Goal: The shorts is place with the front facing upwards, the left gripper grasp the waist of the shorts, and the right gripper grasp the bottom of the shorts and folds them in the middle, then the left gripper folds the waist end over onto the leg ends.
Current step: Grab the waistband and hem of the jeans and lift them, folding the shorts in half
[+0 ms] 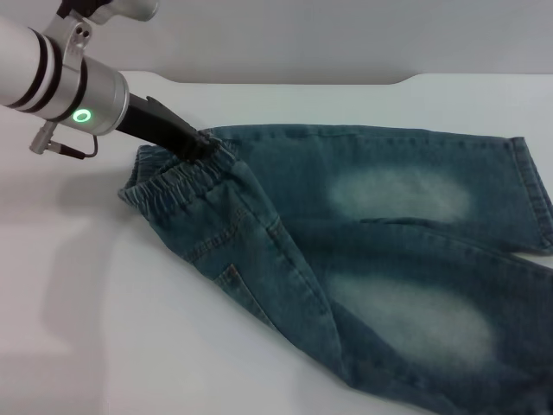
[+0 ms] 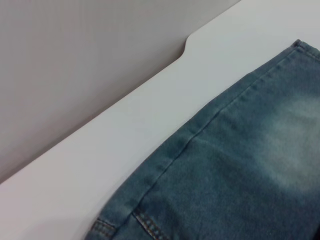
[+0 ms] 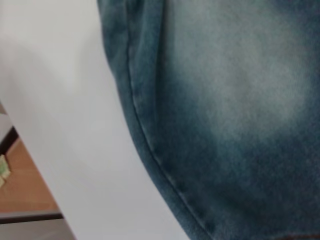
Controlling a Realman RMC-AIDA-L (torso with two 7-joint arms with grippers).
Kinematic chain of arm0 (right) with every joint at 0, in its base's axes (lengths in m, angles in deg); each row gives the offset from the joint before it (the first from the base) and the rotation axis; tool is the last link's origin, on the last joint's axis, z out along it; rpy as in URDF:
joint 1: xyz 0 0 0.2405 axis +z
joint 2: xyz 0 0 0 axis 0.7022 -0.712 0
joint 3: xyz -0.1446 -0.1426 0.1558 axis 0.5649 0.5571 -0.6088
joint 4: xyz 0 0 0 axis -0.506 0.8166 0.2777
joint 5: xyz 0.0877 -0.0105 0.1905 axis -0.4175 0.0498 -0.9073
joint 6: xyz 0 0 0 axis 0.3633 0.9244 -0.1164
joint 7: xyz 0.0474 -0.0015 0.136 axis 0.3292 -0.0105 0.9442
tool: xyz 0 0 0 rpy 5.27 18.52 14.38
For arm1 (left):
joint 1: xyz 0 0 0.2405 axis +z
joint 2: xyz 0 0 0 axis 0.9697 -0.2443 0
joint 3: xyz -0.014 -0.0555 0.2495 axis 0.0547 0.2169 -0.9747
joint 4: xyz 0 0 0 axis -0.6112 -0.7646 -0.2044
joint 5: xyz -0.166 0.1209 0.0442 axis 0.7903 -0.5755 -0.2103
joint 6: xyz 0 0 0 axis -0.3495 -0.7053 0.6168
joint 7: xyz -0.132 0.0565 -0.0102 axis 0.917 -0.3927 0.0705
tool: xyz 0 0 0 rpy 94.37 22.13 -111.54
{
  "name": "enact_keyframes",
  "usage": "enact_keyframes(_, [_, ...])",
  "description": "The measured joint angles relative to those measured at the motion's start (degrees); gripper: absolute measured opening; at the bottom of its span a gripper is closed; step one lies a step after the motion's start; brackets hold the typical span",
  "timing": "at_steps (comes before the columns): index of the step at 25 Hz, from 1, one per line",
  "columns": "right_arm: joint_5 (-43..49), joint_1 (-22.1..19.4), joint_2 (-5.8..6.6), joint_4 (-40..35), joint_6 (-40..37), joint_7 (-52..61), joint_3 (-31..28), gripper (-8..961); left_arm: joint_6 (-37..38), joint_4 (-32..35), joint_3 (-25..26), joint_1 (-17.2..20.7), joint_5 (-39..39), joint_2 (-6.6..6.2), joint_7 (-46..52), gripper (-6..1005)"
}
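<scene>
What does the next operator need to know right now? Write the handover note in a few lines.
Left pincer: at the far corner of the waist end, fingers closed on the elastic band, lifting it slightly.
Right pincer: not visible in any view; its wrist camera looks down on a faded leg patch near the table edge.
Shorts: on the white table, legs pointing to the robot's right, both faded patches showing, leg ends at the far right.
Done: waist grasped. Lengthwise fold looks unfinished; both legs lie side by side.
Left: finish that fold, then bring the waist end over the leg ends.

Silver-white cylindrical left arm, black rings, glowing green ring light, black hand.
</scene>
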Motion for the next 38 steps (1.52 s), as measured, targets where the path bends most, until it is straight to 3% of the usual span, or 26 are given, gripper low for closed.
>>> enact_keyframes(2, [0.0, -0.15, -0.22, -0.62, 0.72, -0.03, 0.46, 31, -0.02, 0.33, 0.06, 0.09, 0.02, 0.0, 0.0, 55])
enact_keyframes(6, [-1.84, -0.3, 0.03, -1.32, 2.51, -0.31, 0.19, 32, -0.32, 0.47, 0.58, 0.26, 0.02, -0.05, 0.0, 55])
enact_keyframes(12, [-10.84, -2.28, 2.53, -3.0, 5.97, -0.84, -1.86, 34, -1.05, 0.61, 4.4, 0.56, -0.53, -0.48, 0.0, 55])
enact_keyframes(20, [-25.45, -5.31, 3.79, -6.79, 7.4, -3.7, -4.92, 36, -2.01, 0.72, 5.4, 0.73, -0.55, -0.53, 0.0, 56])
enact_keyframes(26, [-33.29, -5.74, 3.51, -8.01, 8.89, -7.82, -10.62, 38, -2.74, 1.86, 5.9, 1.08, -0.61, -0.7, 0.17, 56])
enact_keyframes(32, [-41.29, -6.89, 3.12, -8.56, 11.31, -11.29, -12.68, 39, -3.54, 2.53, 6.0, 1.24, -0.49, -0.68, 0.11, 57])
enact_keyframes(38, [-46.82, -8.09, 2.62, -8.45, 13.71, -13.56, -14.74, 41, -10.57, 3.65, 6.16, 2.12, -0.06, -0.3, 0.25, 57])
